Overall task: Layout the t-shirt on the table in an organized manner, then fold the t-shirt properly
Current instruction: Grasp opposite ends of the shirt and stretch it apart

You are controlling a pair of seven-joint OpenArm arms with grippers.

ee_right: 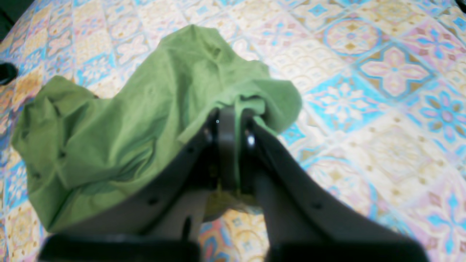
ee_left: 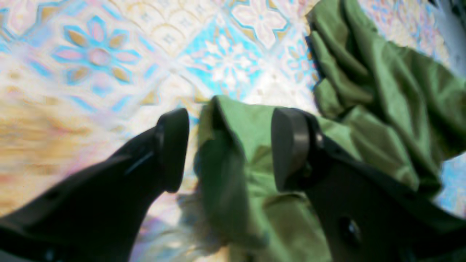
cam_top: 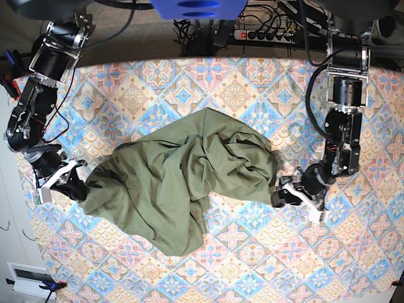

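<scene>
The olive-green t-shirt (cam_top: 183, 183) lies crumpled in a wide heap across the middle of the table (cam_top: 240, 88). At its right-hand edge in the base view, my left gripper (cam_top: 282, 193) stands open. In the left wrist view a fold of the t-shirt (ee_left: 233, 145) runs loose between the spread fingers (ee_left: 173, 149) of the left gripper (ee_left: 231, 149). My right gripper (cam_top: 79, 189) holds the opposite edge. In the right wrist view the right gripper (ee_right: 229, 114) is shut on a pinch of the t-shirt (ee_right: 145, 109), lifted a little above the table (ee_right: 382, 72).
Patterned cloth (ee_left: 109, 54) shows on all sides of the shirt. A power strip with cables (cam_top: 265, 31) lies beyond the table's far edge, beside a blue object (cam_top: 189, 7). The table's left edge runs close to my right arm (cam_top: 28, 113).
</scene>
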